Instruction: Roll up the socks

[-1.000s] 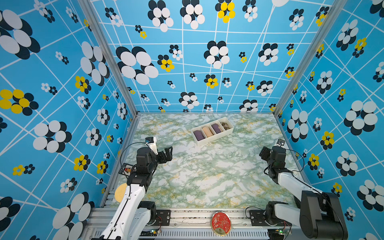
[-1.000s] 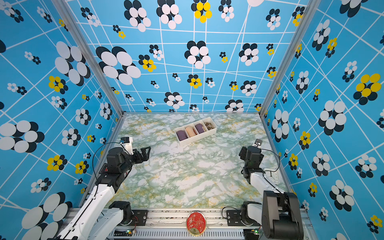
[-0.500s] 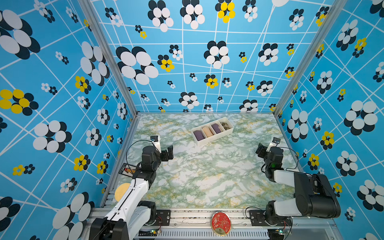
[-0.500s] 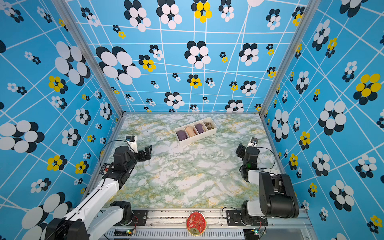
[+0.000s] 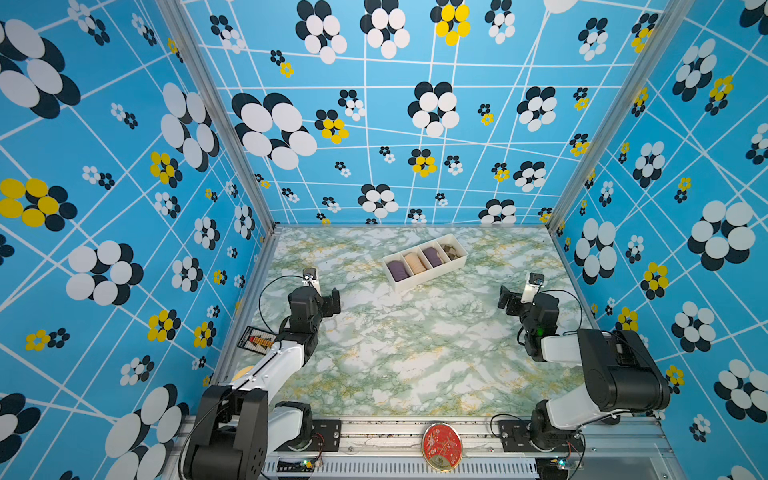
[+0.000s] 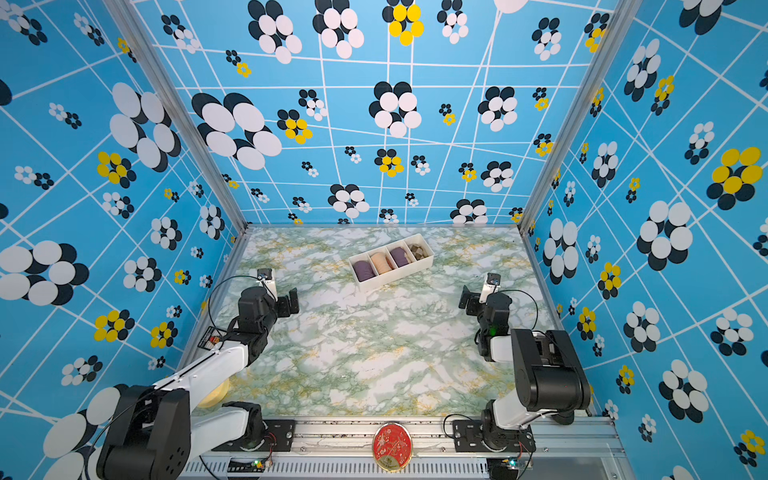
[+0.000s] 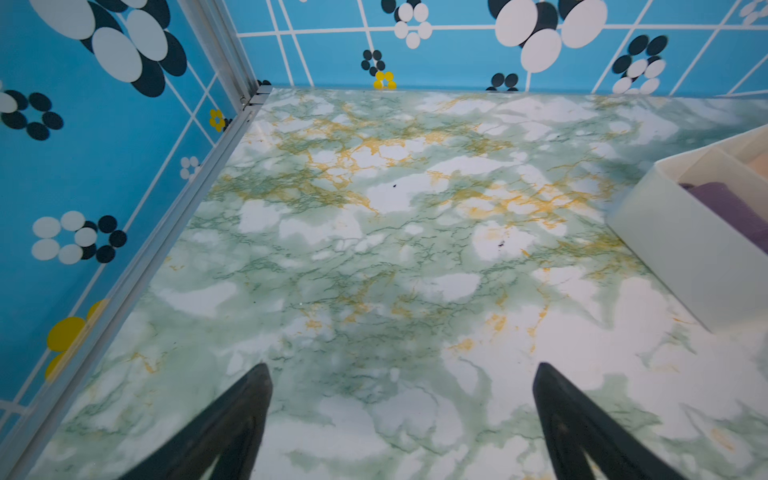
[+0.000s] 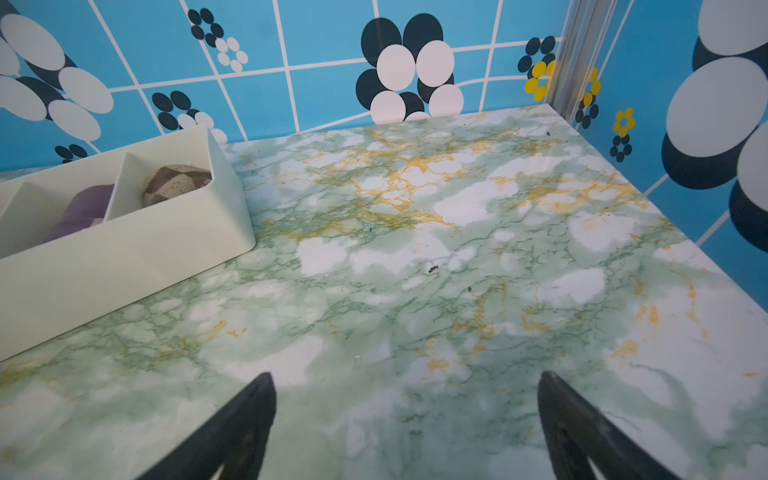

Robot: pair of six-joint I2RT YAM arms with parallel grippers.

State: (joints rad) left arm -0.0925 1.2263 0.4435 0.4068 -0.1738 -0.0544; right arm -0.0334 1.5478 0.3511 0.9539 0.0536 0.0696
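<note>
Marble table [image 5: 415,353] | one tray [image 5: 430,275] — two purple socks [image 5: 397,269], two other rolls [image 5: 413,262] | both jaws apart

The purple knit socks [image 5: 397,269] are two tight rolls, each lying on its side in a white four-compartment plastic tray [image 5: 428,277]. One fills the compartment at the tray's left end. The second purple roll [image 5: 433,256] sits in the third compartment from that end.
</note>
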